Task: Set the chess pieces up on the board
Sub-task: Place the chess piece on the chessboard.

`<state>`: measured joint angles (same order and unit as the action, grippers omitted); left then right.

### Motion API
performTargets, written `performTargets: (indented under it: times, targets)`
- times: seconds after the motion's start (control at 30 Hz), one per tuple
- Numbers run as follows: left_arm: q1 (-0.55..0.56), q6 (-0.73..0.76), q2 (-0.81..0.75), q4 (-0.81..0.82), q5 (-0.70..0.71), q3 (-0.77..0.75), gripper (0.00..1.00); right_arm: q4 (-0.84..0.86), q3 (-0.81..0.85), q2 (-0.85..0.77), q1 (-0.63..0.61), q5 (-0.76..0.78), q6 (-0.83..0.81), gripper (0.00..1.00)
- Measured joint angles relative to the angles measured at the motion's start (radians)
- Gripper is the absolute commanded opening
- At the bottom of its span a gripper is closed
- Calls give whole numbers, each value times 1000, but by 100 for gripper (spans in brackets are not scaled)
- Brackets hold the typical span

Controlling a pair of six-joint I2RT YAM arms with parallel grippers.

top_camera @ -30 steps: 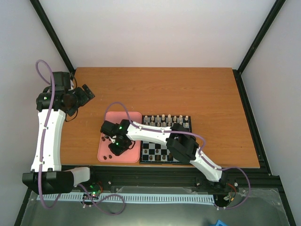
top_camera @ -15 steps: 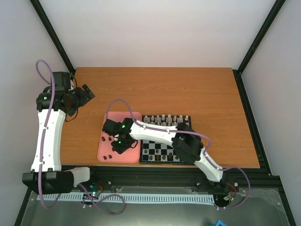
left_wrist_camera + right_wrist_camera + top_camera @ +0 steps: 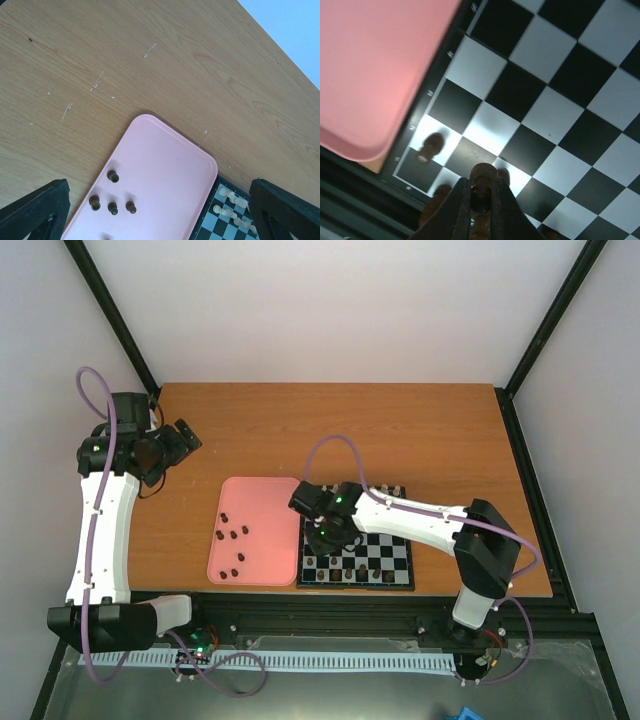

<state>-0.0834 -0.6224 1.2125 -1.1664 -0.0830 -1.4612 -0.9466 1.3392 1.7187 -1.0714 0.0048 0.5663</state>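
Observation:
The board (image 3: 388, 556) lies at the table's near edge, right of a pink tray (image 3: 262, 502). My right gripper (image 3: 326, 536) hovers over the board's near left corner, shut on a dark chess piece (image 3: 483, 176) held just above the squares (image 3: 555, 75). A few dark pieces (image 3: 432, 145) stand on the near rows beside it. Several more dark pieces (image 3: 233, 533) stand on the tray; they also show in the left wrist view (image 3: 113, 176). My left gripper (image 3: 181, 440) is open and empty, high above the table's far left.
Cream-white pieces (image 3: 231, 201) stand along the board's far rows, partly hidden by the right arm in the top view. The tray's right edge touches the board's rim. The table's front edge and a black frame rail (image 3: 350, 615) run just below the board.
My right gripper has moved from over the pink tray to the right, onto the board's near left corner, carrying a dark piece. The left arm has not moved.

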Motion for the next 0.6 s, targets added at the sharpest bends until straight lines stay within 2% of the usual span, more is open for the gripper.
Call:
performTargets:
  times: [0.17,0.6]
  targets:
    - [0,0,0,0,0,0,100,30,-71,15,8,-3,4,3]
    - [0,0,0,5,0,5,100,118,-104,19,4,-49,18,3]
